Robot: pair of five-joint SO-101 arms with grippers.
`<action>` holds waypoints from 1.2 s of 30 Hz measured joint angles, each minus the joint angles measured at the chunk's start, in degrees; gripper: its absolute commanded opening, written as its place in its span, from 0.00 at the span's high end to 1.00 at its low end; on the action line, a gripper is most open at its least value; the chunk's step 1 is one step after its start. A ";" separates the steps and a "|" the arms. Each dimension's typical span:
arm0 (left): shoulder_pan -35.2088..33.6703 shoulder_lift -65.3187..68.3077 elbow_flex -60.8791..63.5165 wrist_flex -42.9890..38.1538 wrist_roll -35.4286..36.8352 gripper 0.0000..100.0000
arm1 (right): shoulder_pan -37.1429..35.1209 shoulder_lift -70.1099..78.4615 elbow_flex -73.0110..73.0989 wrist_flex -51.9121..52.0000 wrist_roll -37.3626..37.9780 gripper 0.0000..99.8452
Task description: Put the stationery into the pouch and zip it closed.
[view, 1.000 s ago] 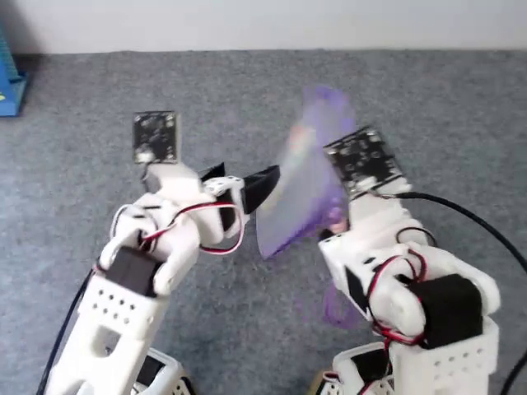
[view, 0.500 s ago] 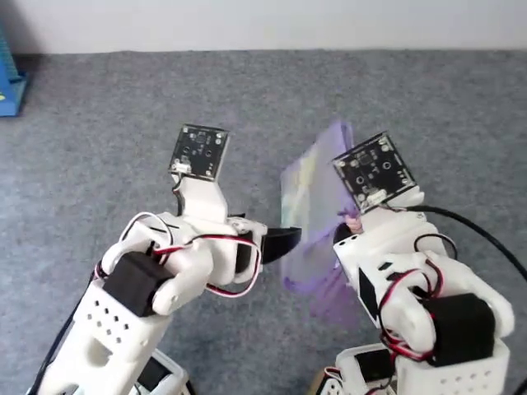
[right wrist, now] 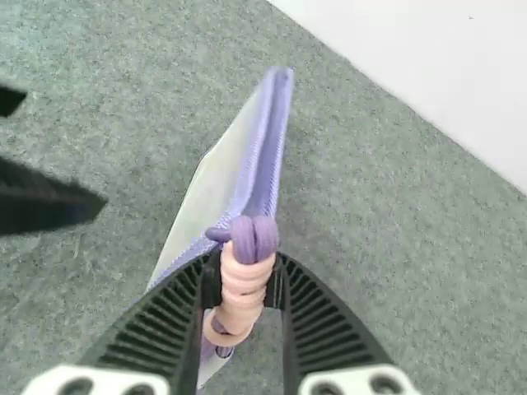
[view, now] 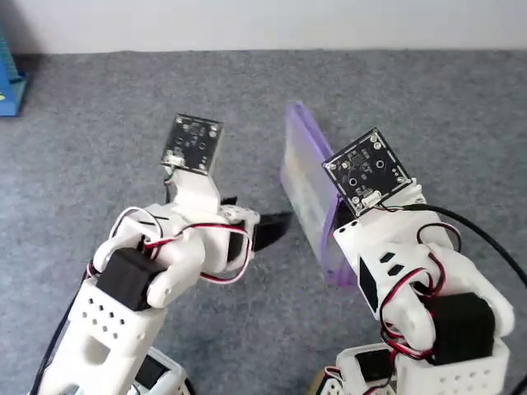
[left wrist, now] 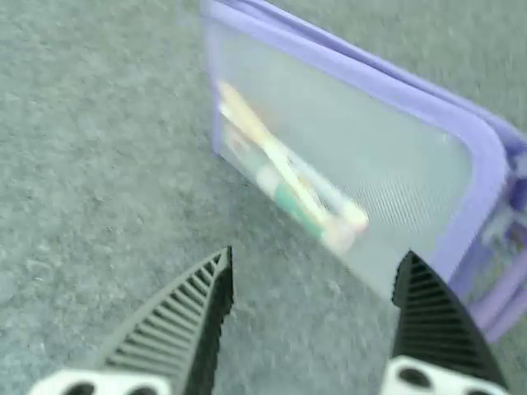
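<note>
A translucent purple pouch point(view: 306, 185) stands on its long edge on the grey carpet between the two arms. In the left wrist view its clear side point(left wrist: 354, 156) faces me, and pens and other stationery point(left wrist: 288, 185) lie inside. My right gripper point(right wrist: 243, 263) is shut on the pink and purple zipper pull cord point(right wrist: 243, 280) at the near end of the pouch point(right wrist: 247, 156). My left gripper point(left wrist: 313, 280) is open, a short way from the pouch's side and not touching it. From above, the left gripper point(view: 255, 216) sits just left of the pouch.
Grey carpet point(view: 99, 107) covers the whole work surface, with open floor behind and to both sides of the pouch. A blue object point(view: 8, 78) sits at the far left edge. A white wall point(view: 263, 20) runs along the back.
The pouch has swung from a tilted, lifted pose to standing upright on its edge. My left gripper, which was against the pouch's side, has drawn back a little.
</note>
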 measured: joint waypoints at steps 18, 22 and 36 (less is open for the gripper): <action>-16.35 -3.52 0.00 -0.62 -4.40 0.70 | -10.29 -7.91 16.97 -9.14 9.05 0.99; -22.59 -11.87 1.41 -0.09 -4.57 0.70 | -18.29 -9.76 23.21 -11.08 9.32 0.99; -29.01 -34.29 20.84 -4.48 -3.87 0.70 | -36.04 -9.32 28.84 -4.92 9.93 0.99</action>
